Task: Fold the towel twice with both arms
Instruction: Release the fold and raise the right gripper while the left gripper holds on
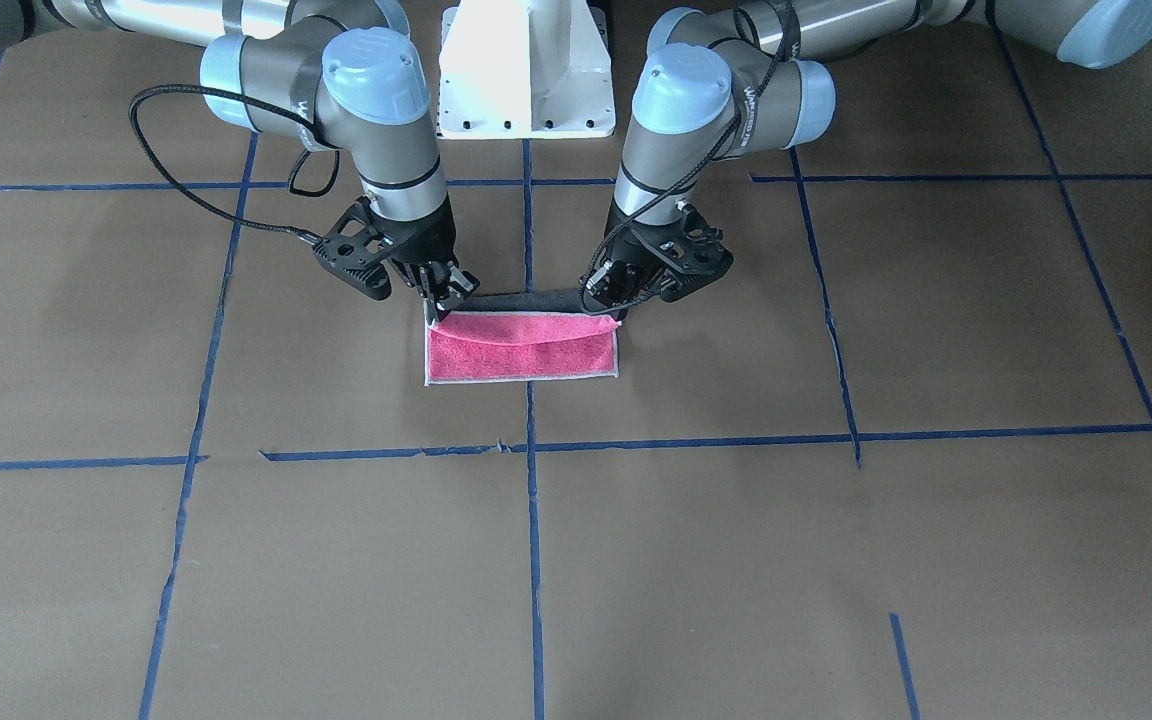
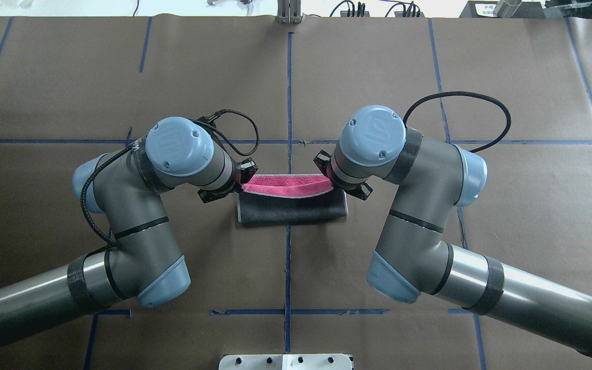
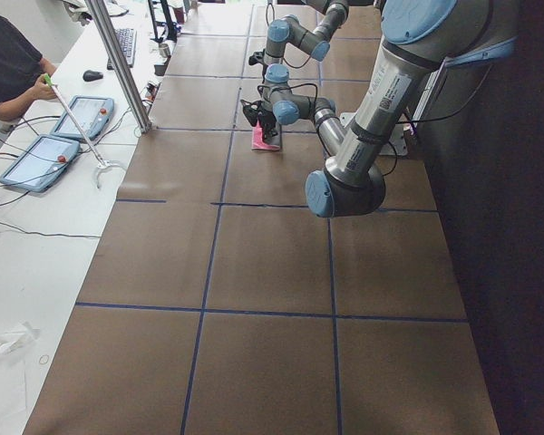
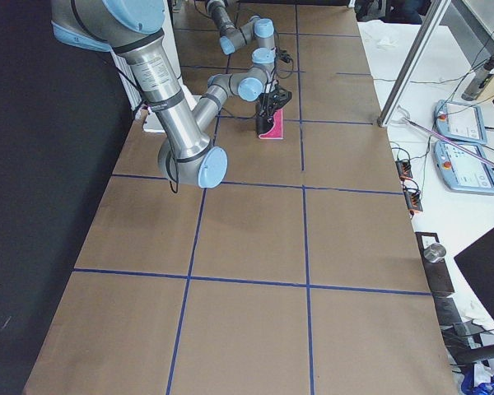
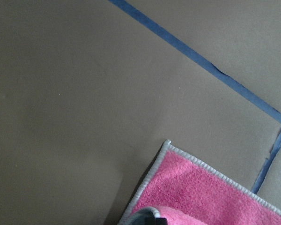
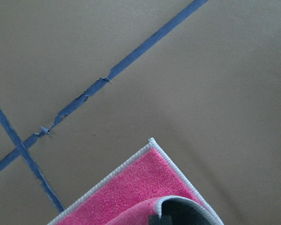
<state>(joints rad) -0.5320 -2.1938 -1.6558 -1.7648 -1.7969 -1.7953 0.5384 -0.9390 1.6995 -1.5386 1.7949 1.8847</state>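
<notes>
The towel lies at the table's middle, partly folded over itself. Its pink face shows in the front-facing view, and its grey face shows in the overhead view with a pink strip beyond it. My left gripper is shut on one corner of the raised hem, and it also shows in the front-facing view. My right gripper is shut on the other corner, also in the front-facing view. The held edge sags between them, just above the lying layer. Each wrist view shows a flat pink corner.
The white pedestal base stands behind the towel. Blue tape lines cross the brown table cover. An operator sits at a side table with tablets, past a metal pole.
</notes>
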